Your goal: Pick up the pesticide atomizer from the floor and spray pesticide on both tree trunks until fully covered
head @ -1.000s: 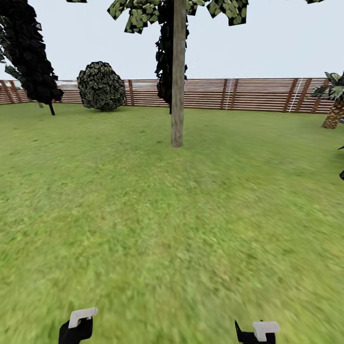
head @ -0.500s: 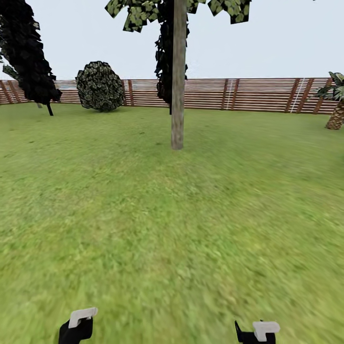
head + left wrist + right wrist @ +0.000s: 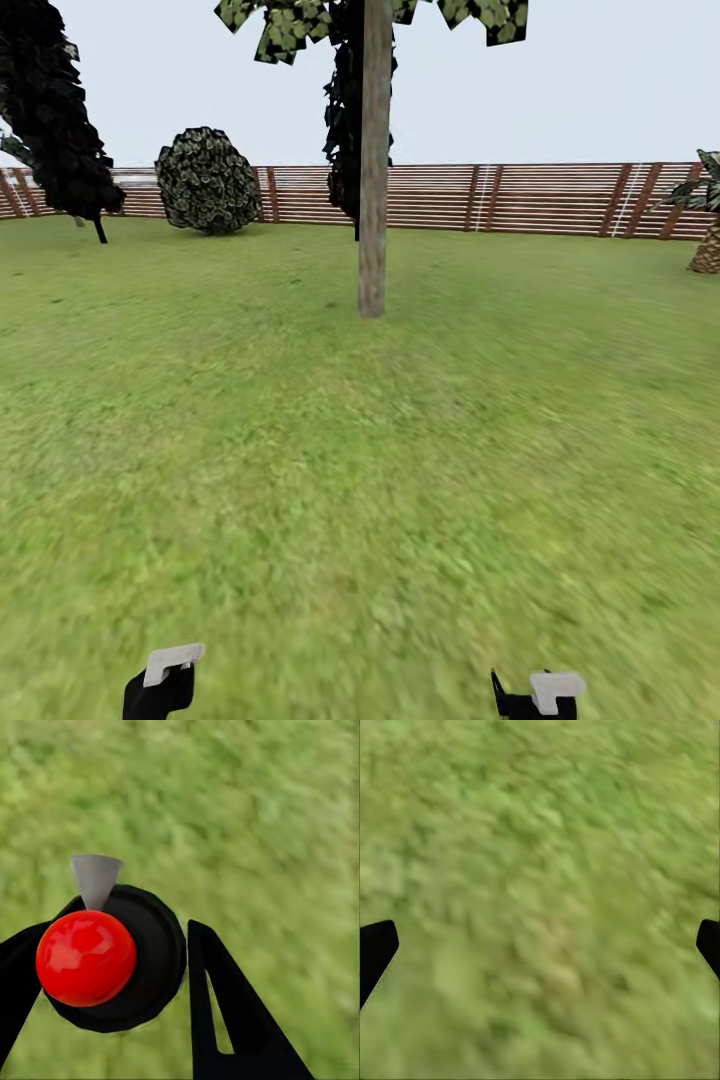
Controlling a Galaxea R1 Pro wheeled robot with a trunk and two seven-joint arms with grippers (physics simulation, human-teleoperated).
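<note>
A two-armed robot faces a wide lawn [image 3: 360, 480], its left gripper [image 3: 112, 967] closed around a spray bottle [image 3: 142, 960], the black fingers [image 3: 225, 1005] pressed against either side of the bottle's dark round body. Seen from the wrist, the bottle's glossy red top [image 3: 85, 957] sits between the fingers, with a small grey nozzle [image 3: 95, 879] jutting from it over the grass beyond the fingertips. The right gripper [image 3: 540, 945] hangs over bare grass with its fingers spread wide apart and nothing between them. Well ahead of both grippers, roughly midway between them in the head view, stands a tree [image 3: 372, 160] with a slender pale trunk and light green leaves at its crown. Farther back, to the left of the left gripper's line, are a round bush [image 3: 207, 180] and a black cone-shaped tree [image 3: 50, 110]. A brown slatted fence [image 3: 520, 198] runs behind them all.
</note>
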